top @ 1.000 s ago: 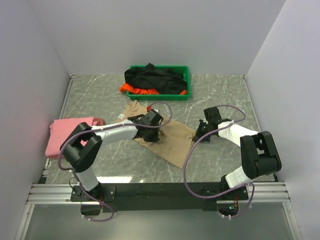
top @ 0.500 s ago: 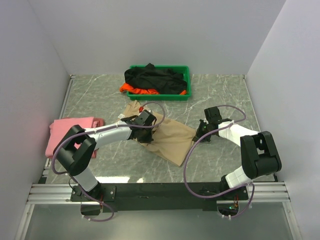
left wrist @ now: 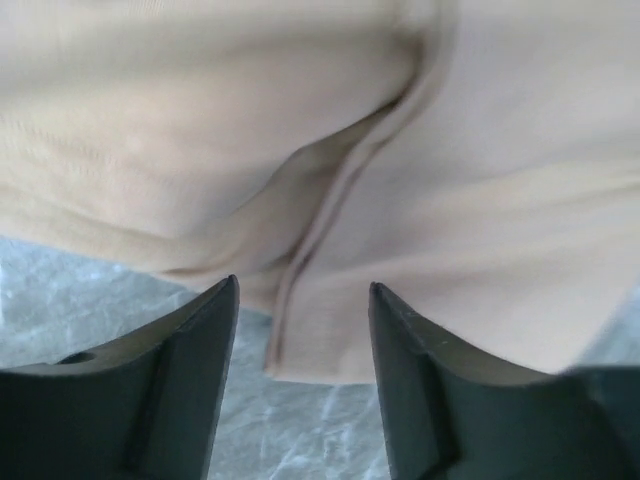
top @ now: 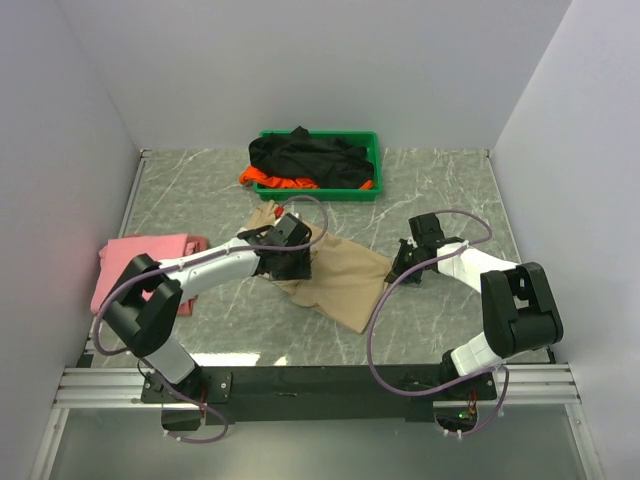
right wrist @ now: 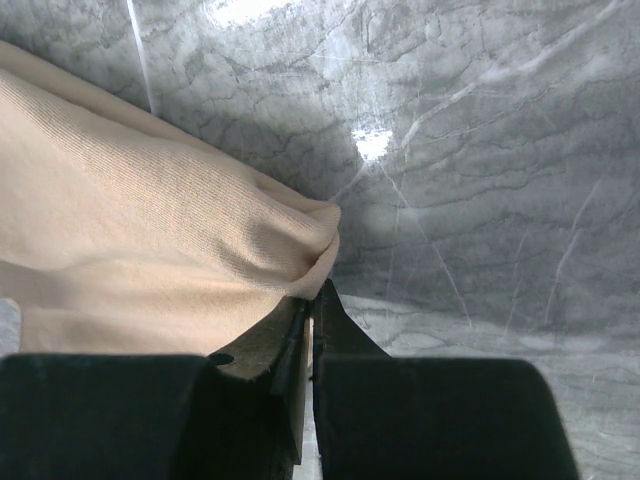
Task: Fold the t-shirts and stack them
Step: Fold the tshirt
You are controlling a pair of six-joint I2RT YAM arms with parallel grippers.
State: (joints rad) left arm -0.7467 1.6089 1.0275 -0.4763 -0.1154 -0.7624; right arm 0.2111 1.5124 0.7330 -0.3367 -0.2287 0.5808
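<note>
Left end effector (left wrist: 300,290) hangs low over the tan shirt (top: 345,285) with its fingers apart and nothing pinched. A doubled edge with its seam lies just ahead of the gap. Right end effector (right wrist: 313,290) is together, clamped on the shirt's corner at its 3 o'clock tip, with cloth bunched against the tips.

The tan shirt lies mid-bench (top: 450,190), rumpled, running from 10 to 5 o'clock. The pink shirt (top: 135,262) sits at the bench's 9 o'clock in a flat pile that looks folded, well apart from the tan one. The black shirt (top: 305,158) and orange shirt (top: 268,180) are heaped unfolded in the green tray (top: 378,165) at 12 o'clock.

Step in hand, as I judge it: folding the tan shirt, partway. The outline is uneven, so it is not yet a neat packet. The task overall looks under half done, with two shirts not started.

The next move likely calls for the left end effector to drop onto the doubled edge and pinch it. Then it carries that edge across toward 3 o'clock while the right one pins the corner so the cloth does not drag. The fabric is thin and soft, so the pinch must catch the intended layers. The folded shirt then goes onto the pink pile.
</note>
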